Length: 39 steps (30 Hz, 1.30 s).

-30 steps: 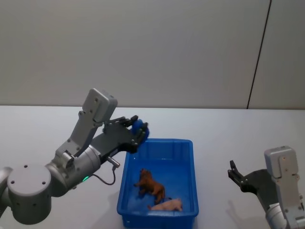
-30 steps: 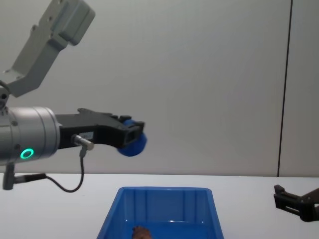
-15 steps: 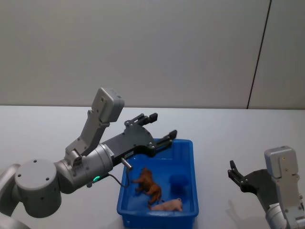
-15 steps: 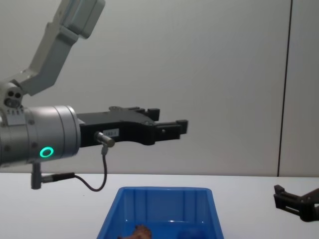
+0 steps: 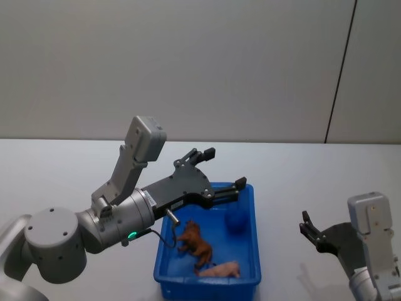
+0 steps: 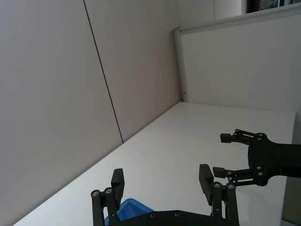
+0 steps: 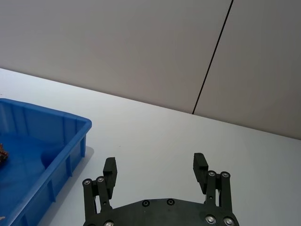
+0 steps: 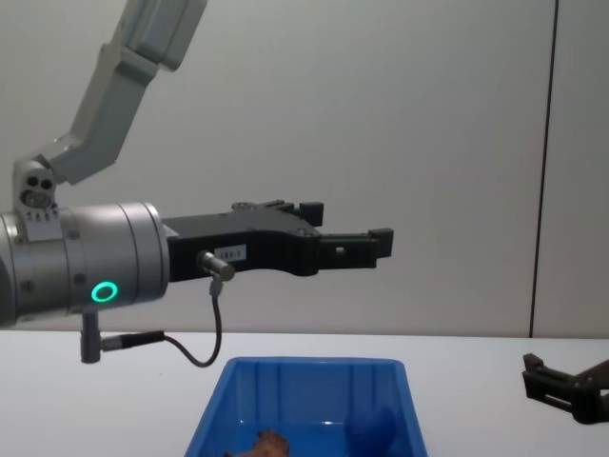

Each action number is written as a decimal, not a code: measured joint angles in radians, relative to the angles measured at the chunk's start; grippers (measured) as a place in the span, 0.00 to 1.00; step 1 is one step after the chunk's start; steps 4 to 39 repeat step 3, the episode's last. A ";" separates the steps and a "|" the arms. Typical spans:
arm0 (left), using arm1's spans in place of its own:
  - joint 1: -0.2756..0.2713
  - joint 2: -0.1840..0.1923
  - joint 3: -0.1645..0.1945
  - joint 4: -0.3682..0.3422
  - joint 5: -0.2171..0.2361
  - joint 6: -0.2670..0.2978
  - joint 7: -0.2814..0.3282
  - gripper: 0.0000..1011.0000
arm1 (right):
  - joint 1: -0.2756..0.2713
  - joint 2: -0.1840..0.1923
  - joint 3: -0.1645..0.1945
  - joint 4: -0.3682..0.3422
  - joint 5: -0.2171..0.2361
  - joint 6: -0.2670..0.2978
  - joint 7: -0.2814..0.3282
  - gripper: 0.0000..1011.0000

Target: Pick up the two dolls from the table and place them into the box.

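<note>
**A:** What was on the left of the white table [image 5: 50, 163]?

**B:** The left gripper [image 5: 220, 169] hung above the far left part of the blue box [image 5: 164, 251], its fingers spread wide and holding nothing.

**A:** And the dolls?

**B:** Both lay inside the box. The brown shaggy animal [image 5: 197, 242] sat near the middle of the box floor. The pale pink pig [image 5: 219, 270] lay against the near wall, close to the near right corner. A small blue object [image 5: 235, 221] also sat in the box, toward its far right side.

**A:** And at the table's right?

**B:** The right gripper [image 5: 311, 231] was low near the near right corner of the table, well apart from the box, fingers open and empty.

**A:** What could have gone wrong from there?

**B:** Probably little, as the dolls looked already placed. Had the left arm dropped while pulling back, its fingers might have caught the rim and shifted the box.

**A:** Anything hard to make out?

**B:** In the chest view the box's near part was cut off, leaving just the top of the brown animal. I could not tell what the blue object was.
</note>
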<state>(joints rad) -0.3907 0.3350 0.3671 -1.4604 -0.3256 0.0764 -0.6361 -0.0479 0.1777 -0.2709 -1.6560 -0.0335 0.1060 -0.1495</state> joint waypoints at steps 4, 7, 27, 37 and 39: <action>-0.002 -0.001 0.001 0.003 -0.003 -0.002 -0.005 0.99 | 0.000 0.000 0.000 0.000 0.000 0.000 0.000 0.99; -0.002 -0.001 0.001 0.003 -0.003 -0.002 -0.005 0.99 | 0.000 0.000 0.000 0.000 0.000 0.000 0.000 0.99; -0.002 -0.001 0.001 0.003 -0.003 -0.002 -0.005 0.99 | 0.000 0.000 0.000 0.000 0.000 0.000 0.000 0.99; -0.002 -0.001 0.001 0.003 -0.003 -0.002 -0.005 0.99 | 0.000 0.000 0.000 0.000 0.000 0.000 0.000 0.99; -0.002 -0.001 0.001 0.003 -0.003 -0.002 -0.005 0.99 | 0.000 0.000 0.000 0.000 0.000 0.000 0.000 0.99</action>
